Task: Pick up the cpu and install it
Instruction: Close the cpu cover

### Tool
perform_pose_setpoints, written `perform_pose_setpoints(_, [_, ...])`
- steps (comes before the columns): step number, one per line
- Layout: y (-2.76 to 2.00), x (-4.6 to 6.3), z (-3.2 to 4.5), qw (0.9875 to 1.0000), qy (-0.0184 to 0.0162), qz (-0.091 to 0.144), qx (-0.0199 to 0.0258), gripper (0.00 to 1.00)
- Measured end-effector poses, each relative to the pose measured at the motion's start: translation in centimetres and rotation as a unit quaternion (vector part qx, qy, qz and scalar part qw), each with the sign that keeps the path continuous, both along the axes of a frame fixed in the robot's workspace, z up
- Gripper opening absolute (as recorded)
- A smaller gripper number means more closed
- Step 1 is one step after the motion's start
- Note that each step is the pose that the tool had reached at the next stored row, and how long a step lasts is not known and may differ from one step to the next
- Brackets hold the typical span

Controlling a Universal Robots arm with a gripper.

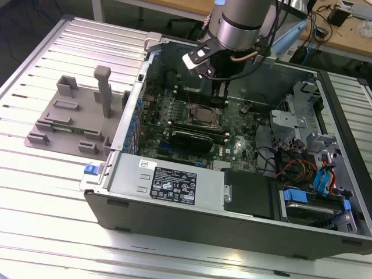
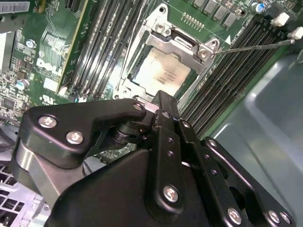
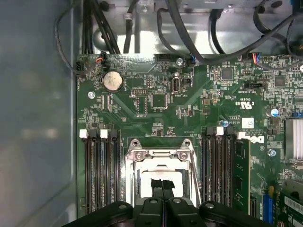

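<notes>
The arm (image 1: 237, 23) is a thick silver-grey cylinder ringed by a dark band in the exterior view, with black cables (image 1: 283, 14) hanging off its right side and a copper-coloured tube (image 1: 244, 57) curving under it. A small bracket (image 1: 199, 60), white-faced with black edges, juts from its left. In the second wrist view the gripper (image 2: 162, 99) is matte black: rounded link plates (image 2: 94, 116) and bars joined by shiny silver screws (image 2: 171, 193) with hex sockets. In the first wrist view its fingers (image 3: 156, 189) are slim and black, a thin seam between them.
</notes>
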State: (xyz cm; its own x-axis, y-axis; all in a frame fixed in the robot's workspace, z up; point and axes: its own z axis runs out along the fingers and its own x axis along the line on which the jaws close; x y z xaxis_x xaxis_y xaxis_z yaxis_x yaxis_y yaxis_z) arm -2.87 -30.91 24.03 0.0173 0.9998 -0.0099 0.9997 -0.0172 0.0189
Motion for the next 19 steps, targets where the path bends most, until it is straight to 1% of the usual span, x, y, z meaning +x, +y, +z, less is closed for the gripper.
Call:
perform_pose_setpoints(1, [0.00, -0.01, 0.00, 1.0000, 0.0000, 0.001, -0.0001, 0.11])
perform_pose_setpoints(3, [0.00, -0.01, -0.01, 0.9997, 0.0000, 0.023, 0.0000, 0.11])
perform_pose_setpoints(5, [0.00, -0.01, -0.02, 0.9990, 0.0000, 0.045, -0.0001, 0.11])
perform_pose_setpoints(7, [0.00, -0.02, -0.03, 0.9978, 0.0001, 0.066, -0.0003, 0.11])
perform_pose_setpoints(8, [0.00, -0.01, -0.04, 0.9965, 0.0001, 0.083, -0.0005, 0.11])
perform_pose_setpoints(9, [-0.01, -0.01, -0.04, 0.9957, 0.0001, 0.093, -0.0006, 0.11])
perform_pose_setpoints(12, [0.00, -0.02, -0.06, 0.9925, 0.0001, 0.122, -0.0009, 0.11])
perform_pose_setpoints(14, [-0.01, -0.02, -0.09, 0.9878, 0.0001, 0.156, -0.0013, 0.11])
perform_pose_setpoints(15, [0.00, -0.02, -0.09, 0.9856, 0.0001, 0.169, -0.0014, 0.11])
perform_pose_setpoints(16, [0.00, -0.02, -0.10, 0.9840, 0.0001, 0.178, -0.0015, 0.11])
perform_pose_setpoints(17, [0.00, -0.01, -0.11, 0.9808, 0.0001, 0.195, -0.0017, 0.11])
perform_pose_setpoints(18, [0.00, -0.02, -0.13, 0.9765, 0.0001, 0.216, -0.0019, 0.11])
perform_pose_setpoints(19, [-0.01, -0.02, -0.13, 0.9739, 0.0001, 0.227, -0.0020, 0.11])
